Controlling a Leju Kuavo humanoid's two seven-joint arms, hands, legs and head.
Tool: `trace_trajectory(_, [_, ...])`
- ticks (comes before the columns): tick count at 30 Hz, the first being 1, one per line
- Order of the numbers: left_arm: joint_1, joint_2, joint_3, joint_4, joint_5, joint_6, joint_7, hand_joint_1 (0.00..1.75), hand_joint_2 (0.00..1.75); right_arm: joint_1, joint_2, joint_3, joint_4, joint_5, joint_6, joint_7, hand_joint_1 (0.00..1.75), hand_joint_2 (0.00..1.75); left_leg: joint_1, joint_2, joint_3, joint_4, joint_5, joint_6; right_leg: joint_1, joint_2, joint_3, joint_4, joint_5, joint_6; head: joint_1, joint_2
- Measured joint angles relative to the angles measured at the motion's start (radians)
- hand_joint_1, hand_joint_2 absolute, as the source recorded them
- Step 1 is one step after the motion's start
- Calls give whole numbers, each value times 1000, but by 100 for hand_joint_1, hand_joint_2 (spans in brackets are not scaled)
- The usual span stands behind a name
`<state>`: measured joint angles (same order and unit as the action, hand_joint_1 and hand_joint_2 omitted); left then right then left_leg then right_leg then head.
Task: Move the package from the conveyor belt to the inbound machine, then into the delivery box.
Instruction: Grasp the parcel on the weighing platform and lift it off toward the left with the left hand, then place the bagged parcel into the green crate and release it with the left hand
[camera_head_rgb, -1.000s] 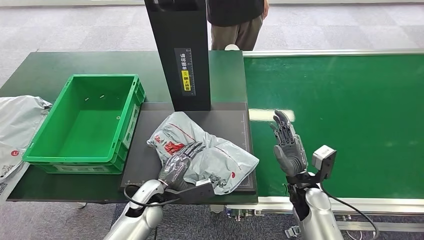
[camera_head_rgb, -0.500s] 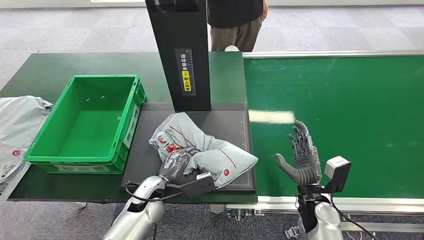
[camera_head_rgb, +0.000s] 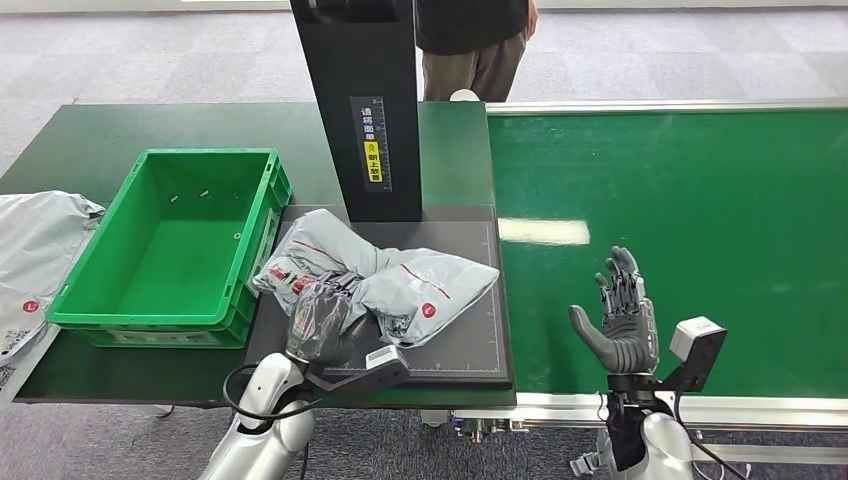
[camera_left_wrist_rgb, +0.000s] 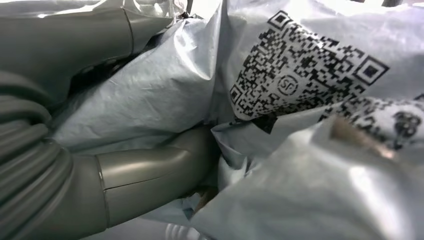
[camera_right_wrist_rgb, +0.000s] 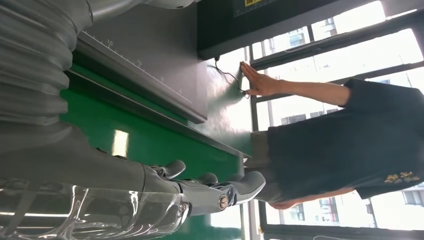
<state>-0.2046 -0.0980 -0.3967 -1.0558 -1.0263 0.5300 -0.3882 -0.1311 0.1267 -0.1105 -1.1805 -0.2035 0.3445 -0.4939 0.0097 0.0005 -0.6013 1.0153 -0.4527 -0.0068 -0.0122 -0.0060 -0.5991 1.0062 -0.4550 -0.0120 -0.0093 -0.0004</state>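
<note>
1. Counter (camera_head_rgb: 100, 140) carries the green delivery box (camera_head_rgb: 255, 240), just left of the inbound machine (camera_head_rgb: 470, 345).
2. Package (camera_head_rgb: 400, 285), a crumpled grey mailer, is held just above the machine's dark platform, its left end near the box wall.
3. Left robot hand (camera_head_rgb: 315, 322) grips the package's near edge, fingers curled into the film; the hold looks shallow, so lift high enough to clear the box rim before releasing.
4. Right robot hand (camera_head_rgb: 622, 320) hovers spread over the conveyor belt (camera_head_rgb: 700, 200), holding nothing.

Head view looks steeply down over the table (camera_head_rgb: 90, 140); the left wrist view sits almost against the package (camera_head_rgb: 375, 280), shared between them.
</note>
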Motion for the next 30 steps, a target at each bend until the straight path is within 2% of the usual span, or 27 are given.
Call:
trace_trajectory(5, [38, 21, 4, -150, -13, 129, -92, 175, 175, -3, 0, -11, 8, -17, 2, 4, 0, 175, 0, 0, 0, 0, 0, 0, 0, 0, 0, 0, 0, 0, 0, 0])
trace_trajectory(9, [55, 22, 49, -259, -76, 168, -161, 175, 175, -4, 0, -16, 24, -18, 1, -5, 0, 175, 0, 0, 0, 0, 0, 0, 0, 0, 0, 0, 0, 0, 0, 0])
trace_trajectory(11, [50, 16, 86, -287, -103, 170, -172, 175, 87, -4, 0, -17, 33, -16, 0, -11, 0, 175, 0, 0, 0, 0, 0, 0, 0, 0, 0, 0, 0, 0, 0, 0])
trace_trajectory(13, [29, 11, 130, -292, -136, 170, -146, 175, 0, -6, 0, -17, 44, -14, 0, -16, 0, 175, 0, 0, 0, 0, 0, 0, 0, 0, 0, 0, 0, 0, 0, 0])
trace_trajectory(16, [-52, 15, 199, -235, -186, 168, 15, 175, 0, -11, 0, -15, 56, -11, 0, -20, 0, 175, 1, 0, 0, 0, 1, 0, 0, -1, 0, 0, 1, -1, 0, 0])
trace_trajectory(19, [-152, 39, 257, -113, -194, 167, 160, 175, 0, -13, 1, -9, 66, -13, 3, -17, 0, 175, 1, 0, 0, 0, 3, 0, 0, -1, 0, 1, 1, -1, 0, 0])
trace_trajectory(25, [-341, 106, 336, 180, -196, 157, 337, 175, 0, -28, 8, 4, 97, -20, 19, -4, 0, 175, 1, 0, 0, 0, 4, 0, 1, 0, -1, 2, 3, -3, 0, 0])
trace_trajectory(28, [-398, 138, 374, 299, -198, 146, 420, 175, 0, -32, 9, 7, 112, -18, 22, -6, 0, 175, 1, 1, -1, 0, 4, -1, 2, 0, -1, 2, 2, -3, 0, 0])
trace_trajectory(30, [-420, 160, 402, 360, -185, 140, 448, 175, 0, -33, 9, 7, 118, -18, 24, -6, 0, 175, 1, 1, -1, 0, 4, -1, 2, 1, -2, 2, 2, -3, 0, 0])
